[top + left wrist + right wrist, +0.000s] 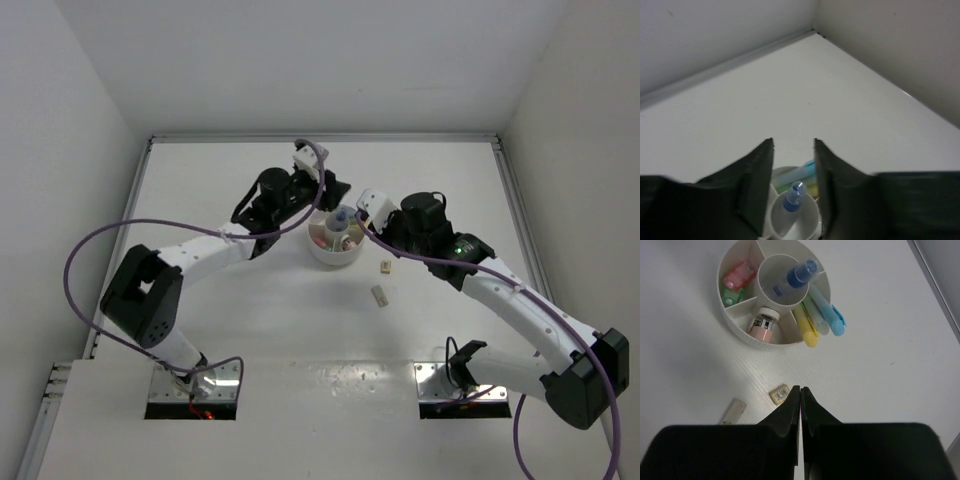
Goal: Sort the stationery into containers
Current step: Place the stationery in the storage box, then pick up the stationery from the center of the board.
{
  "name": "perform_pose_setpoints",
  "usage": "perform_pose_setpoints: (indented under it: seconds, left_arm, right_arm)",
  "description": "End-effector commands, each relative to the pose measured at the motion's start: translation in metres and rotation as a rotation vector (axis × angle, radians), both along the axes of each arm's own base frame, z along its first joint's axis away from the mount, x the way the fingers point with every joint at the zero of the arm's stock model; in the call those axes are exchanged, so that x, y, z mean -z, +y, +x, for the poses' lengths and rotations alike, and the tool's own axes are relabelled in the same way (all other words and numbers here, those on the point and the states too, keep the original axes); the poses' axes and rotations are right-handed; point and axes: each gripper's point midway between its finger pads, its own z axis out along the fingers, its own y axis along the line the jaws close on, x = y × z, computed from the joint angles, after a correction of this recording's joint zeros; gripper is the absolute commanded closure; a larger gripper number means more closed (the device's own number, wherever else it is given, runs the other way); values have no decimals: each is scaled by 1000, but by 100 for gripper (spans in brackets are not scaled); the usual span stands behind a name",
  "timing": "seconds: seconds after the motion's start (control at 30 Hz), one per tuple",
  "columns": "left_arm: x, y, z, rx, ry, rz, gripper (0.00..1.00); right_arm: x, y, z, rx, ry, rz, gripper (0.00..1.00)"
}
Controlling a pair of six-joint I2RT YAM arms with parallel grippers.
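White counter, round organiser sitting well in from every edge. Left gripper hangs over its far-left rim, fingers apart, nothing between them. Right gripper hovers nearer the right edge, fingers pressed together, empty. Blue marker stands in the central well. Yellow marker, green marker and light-blue marker share one wedge. Two tan blocks lie loose toward the near edge.

White organiser, blue marker, yellow marker, lt-blue marker, tan block.

Lab cell: white-walled enclosure, bolted arms
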Motion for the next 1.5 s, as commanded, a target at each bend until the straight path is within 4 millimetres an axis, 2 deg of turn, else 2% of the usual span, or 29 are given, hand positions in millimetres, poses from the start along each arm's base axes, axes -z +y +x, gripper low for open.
perform_pose_setpoints:
  seconds: [0.0,0.03,0.07,0.1,0.17,0.2,0.23,0.27,0.3,0.33,0.37,0.4,0.43,0.47,0.53,0.57,0.6,0.63,0.7,0.8,0.87,0.9,0.93,1.07,1.1,1.13,1.17,1.27,1.47]
  left_arm:
    - [-75,26,-3,-87,-102,-86,65]
    - [-86,49,0,-210,-96,-106,94]
    - [-85,64,2,-288,-70,-112,100]
    - [-70,98,10,-478,19,-124,100]
    - [-42,122,15,-580,135,-107,97]
    - [-23,129,13,-608,218,-99,90]
    - [-4,135,10,-612,264,-81,76]
    - [6,142,11,-627,297,-81,40]
    - [15,146,6,-634,345,-87,26]
    - [16,149,2,-632,366,-90,18]
    - [17,148,-3,-616,381,-80,14]
    - [14,158,-3,-631,386,-83,9]
    - [10,167,-12,-643,397,-75,7]
    - [6,173,-17,-654,403,-86,5]
    - [1,185,-26,-642,397,-74,4]
    - [-10,188,-34,-616,370,-87,4]
    - [-14,195,-36,-618,359,-79,3]
    - [-7,199,-42,-614,352,-38,3]
    - [-11,215,-46,-652,322,-33,0]
    - [-6,216,-52,-639,317,-14,0]
    - [-14,214,-56,-620,301,-30,0]
    - [-14,212,-57,-610,302,-31,0]
    - [-18,211,-59,-598,294,-39,0]
    - [-25,211,-63,-585,279,-53,0]
    - [-29,211,-64,-585,271,-58,0]
    - [-29,211,-64,-585,271,-58,0]
    - [-32,212,-66,-584,264,-64,0]
    - [-27,212,-66,-585,271,-58,0]
    - [-32,209,-68,-563,259,-70,0]
  right_arm:
    - [-7,2,7,22,-30,29,100]
    - [-7,2,7,27,-25,35,100]
    - [-5,1,6,28,-18,30,100]
    - [3,-2,8,55,10,6,100]
    - [12,-5,10,79,38,-21,100]
    - [14,-6,12,88,51,-39,99]
    - [30,-6,12,88,105,-78,87]
    - [39,-10,11,99,136,-113,81]
    - [50,-14,4,99,191,-154,74]
    - [60,-16,-1,83,227,-184,62]
    - [66,-20,-2,63,246,-214,57]
    - [77,-24,-7,52,267,-240,52]
    - [82,-27,-10,34,271,-264,46]
    - [96,-31,-18,-3,293,-298,44]
    - [99,-38,-11,-50,221,-343,41]
    - [107,-45,-15,-74,216,-374,41]
    - [106,-42,-8,-138,149,-398,39]
    - [115,-46,-14,-173,132,-414,37]
    - [119,-49,-14,-252,82,-451,37]
    - [134,-47,-18,-323,91,-462,37]
    - [137,-46,-8,-312,102,-464,37]
    - [147,-47,-5,-299,146,-469,37]
    - [140,-43,6,-283,137,-448,37]
    - [141,-31,15,-290,223,-399,37]
    - [135,-30,25,-279,219,-396,37]
    - [145,-30,24,-276,260,-403,37]
    - [141,-30,34,-262,251,-397,37]
    - [149,-29,36,-269,302,-399,37]
    - [150,-25,22,-322,381,-365,37]
